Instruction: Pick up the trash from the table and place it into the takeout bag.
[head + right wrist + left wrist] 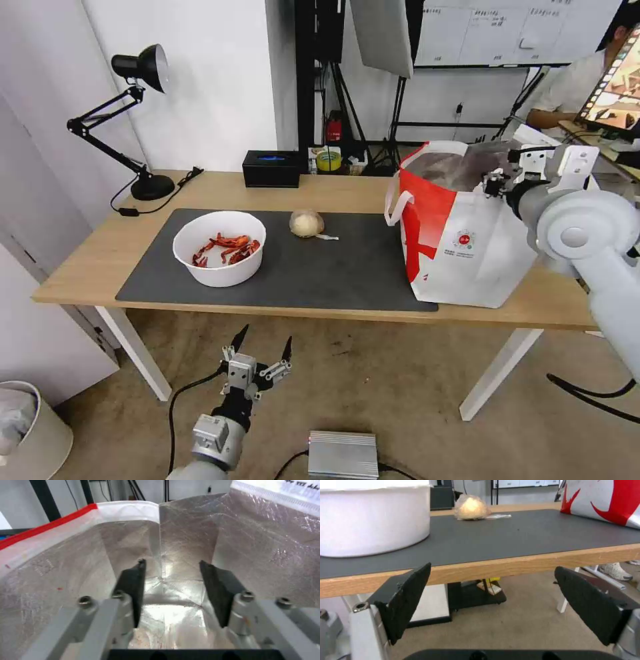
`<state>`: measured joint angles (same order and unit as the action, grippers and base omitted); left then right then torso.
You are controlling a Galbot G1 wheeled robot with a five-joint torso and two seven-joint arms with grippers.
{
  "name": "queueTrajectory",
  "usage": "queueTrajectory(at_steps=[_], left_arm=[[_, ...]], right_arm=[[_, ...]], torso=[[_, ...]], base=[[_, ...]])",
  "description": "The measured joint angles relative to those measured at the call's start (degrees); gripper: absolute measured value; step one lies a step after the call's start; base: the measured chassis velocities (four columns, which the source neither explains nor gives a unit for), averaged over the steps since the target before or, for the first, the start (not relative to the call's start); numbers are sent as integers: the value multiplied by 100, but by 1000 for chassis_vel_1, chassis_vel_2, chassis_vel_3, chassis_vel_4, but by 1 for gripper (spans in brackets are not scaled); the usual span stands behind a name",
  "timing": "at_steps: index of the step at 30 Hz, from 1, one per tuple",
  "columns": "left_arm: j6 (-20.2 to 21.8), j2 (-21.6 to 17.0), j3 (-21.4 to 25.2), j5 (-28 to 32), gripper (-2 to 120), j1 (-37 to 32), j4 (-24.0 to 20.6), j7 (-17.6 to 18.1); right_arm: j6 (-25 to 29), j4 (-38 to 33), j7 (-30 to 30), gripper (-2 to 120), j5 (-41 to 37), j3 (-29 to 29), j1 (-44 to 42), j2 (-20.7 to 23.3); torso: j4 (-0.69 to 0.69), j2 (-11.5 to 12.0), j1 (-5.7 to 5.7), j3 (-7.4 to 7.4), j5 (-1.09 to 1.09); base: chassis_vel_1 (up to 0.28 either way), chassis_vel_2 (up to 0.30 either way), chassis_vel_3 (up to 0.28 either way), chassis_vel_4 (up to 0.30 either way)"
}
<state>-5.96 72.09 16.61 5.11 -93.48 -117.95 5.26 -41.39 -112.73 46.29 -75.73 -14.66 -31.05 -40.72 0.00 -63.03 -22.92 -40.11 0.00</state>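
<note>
One table [333,193], light wood, with one dark grey mat [320,267] as the landmark. Off the mat's left end: one black desk lamp [137,120]. On the mat's left part: one white bowl [219,247] with red crayfish shells inside. Toward the mat's middle, near its back edge: one tan wrapped ball [307,223], well apart from the bowl. Behind the mat's back edge: one black box [271,168]. On the mat's right end, partly overhanging onto bare wood: one takeout bag [467,247], red and white, upright, mouth open, silver lining showing, one round red logo on its front.

Two grippers. Left gripper [261,348] is in front of the mat's front edge, at about table level, fingers spread apart and holding nothing; left wrist view shows its pads [406,600] in front of the table edge. Right gripper [171,590] is over the bag's open mouth, pointing down into the foil lining, fingers apart, nothing between them.
</note>
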Motion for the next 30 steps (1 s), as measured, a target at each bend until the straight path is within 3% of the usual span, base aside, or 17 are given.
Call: queueTrajectory(at_steps=[8,15,24,30], left_arm=[[3,-24,2,5,100,17,-6,5],[6,-35,36,10,100,0,-76,12],[6,-29,59,12,100,-21,-151,13],[6,-5,52,9,100,-46,-166,16]], right_arm=[[0,-53,0,69,-29,-15,4,51],[1,-290,-4,97,-58,-186,-126,179],[107,-682,-141,100,-126,-368,-334,224],[598,-1025,-704,100,196,-384,-626,173]], torso=[[0,0,0,0,0],[0,0,0,0,0],[0,0,0,0,0],[1,0,0,0,-1]], base=[[0,0,0,0],[0,0,0,0],[0,0,0,0],[0,0,0,0]])
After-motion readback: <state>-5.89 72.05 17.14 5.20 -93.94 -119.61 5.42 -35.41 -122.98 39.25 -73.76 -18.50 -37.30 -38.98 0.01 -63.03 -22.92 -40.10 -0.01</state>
